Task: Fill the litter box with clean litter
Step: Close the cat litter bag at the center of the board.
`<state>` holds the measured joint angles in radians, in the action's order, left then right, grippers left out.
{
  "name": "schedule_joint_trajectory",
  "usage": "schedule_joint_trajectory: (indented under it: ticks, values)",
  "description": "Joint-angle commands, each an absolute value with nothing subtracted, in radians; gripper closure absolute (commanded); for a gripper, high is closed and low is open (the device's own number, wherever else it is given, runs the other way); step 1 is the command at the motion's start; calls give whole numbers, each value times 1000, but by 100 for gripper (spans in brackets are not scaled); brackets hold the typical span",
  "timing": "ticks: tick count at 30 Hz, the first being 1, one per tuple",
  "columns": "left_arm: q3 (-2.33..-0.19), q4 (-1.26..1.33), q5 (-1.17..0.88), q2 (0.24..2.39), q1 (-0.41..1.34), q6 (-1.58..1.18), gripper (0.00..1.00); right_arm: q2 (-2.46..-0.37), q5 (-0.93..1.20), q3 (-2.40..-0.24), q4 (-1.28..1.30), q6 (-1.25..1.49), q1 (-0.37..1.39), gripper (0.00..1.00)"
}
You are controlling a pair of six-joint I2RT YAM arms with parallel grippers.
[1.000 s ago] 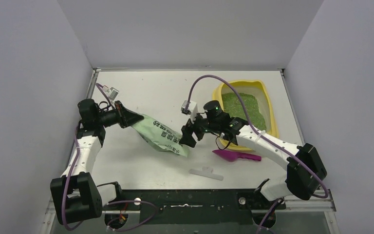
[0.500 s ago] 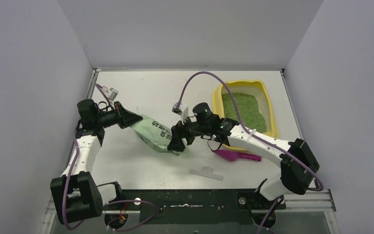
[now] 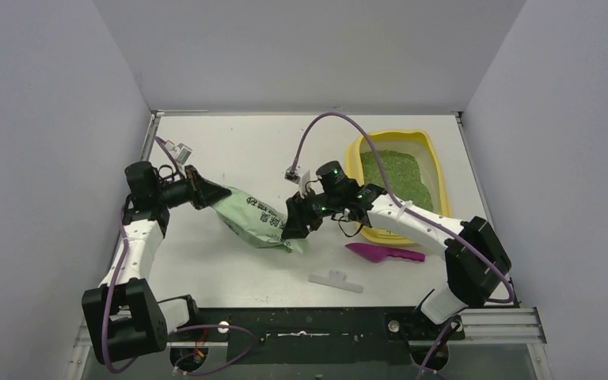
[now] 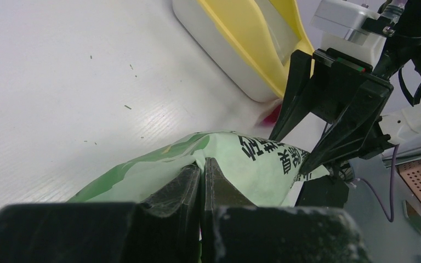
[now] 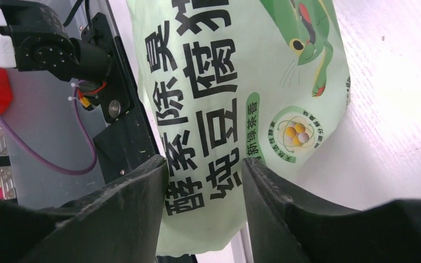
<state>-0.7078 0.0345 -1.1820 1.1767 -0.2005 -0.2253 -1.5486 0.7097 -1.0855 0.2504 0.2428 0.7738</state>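
Observation:
The yellow litter box stands at the right back of the table, with green clean litter spread inside it. A light-green printed bag lies slanted in the middle. My left gripper is shut on the bag's upper left end, and in the left wrist view its fingertips pinch a fold of the bag. My right gripper straddles the bag's lower right end. In the right wrist view its jaws stand apart on either side of the flat bag.
A magenta scoop lies on the table in front of the litter box. A small white clip rests near the front edge. The litter box's side shows in the left wrist view. Grey walls enclose the table.
My right gripper has moved left onto the bag's lower right end and its jaws have narrowed. The left gripper and the bag's upper end have stayed put.

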Motion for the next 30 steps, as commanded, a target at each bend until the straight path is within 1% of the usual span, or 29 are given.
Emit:
schedule_joint_trajectory:
  ticks: [1,2,5,7,8,10,11,12,14,17,18,19,20,21,22,25,27,30]
  values:
    - [-781,81,-1243,1148,-210,-198,100,-1562,747,-1138,292,201,779,57]
    - [-782,80,-1242,1145,-211,-198,100,-1560,710,-1140,301,200,779,61]
    - [-780,78,-1224,1139,-213,-199,100,-1551,617,-1163,336,190,779,88]
    - [-782,71,-1204,1127,-217,-202,81,-1534,581,-1181,350,186,782,100]
    - [-785,55,-1185,1115,-220,-195,73,-1523,573,-1191,358,182,784,100]
    - [-787,21,-1120,1077,-225,-167,64,-1501,566,-1210,384,166,790,100]
    - [-791,-31,-1085,1049,-225,-138,57,-1491,568,-1221,407,150,795,100]
    - [-797,-67,-1055,1018,-225,-111,53,-1482,571,-1232,437,134,797,100]
    - [-806,-105,-1005,950,-225,-72,49,-1461,586,-1243,485,104,796,100]
    - [-803,-86,-998,845,-206,-60,37,-1433,602,-1249,537,59,795,100]
    - [-812,-86,-1015,825,-193,-59,36,-1429,600,-1253,553,44,795,100]
    - [-828,-100,-1043,820,-174,-53,35,-1427,598,-1257,567,32,797,100]
    - [-844,-115,-1056,826,-141,-41,32,-1427,594,-1260,576,19,796,100]
    - [-859,-140,-1042,830,-96,-12,26,-1428,592,-1263,583,12,796,100]
    - [-876,-191,-1011,834,-34,71,23,-1428,592,-1264,584,10,795,100]
    - [-964,-381,-938,889,140,289,18,-1424,587,-1258,567,-10,795,100]
    - [-1031,-514,-944,963,210,425,17,-1416,597,-1244,541,-24,795,100]
    - [-1107,-696,-943,1080,263,629,17,-1392,602,-1213,494,-35,793,100]
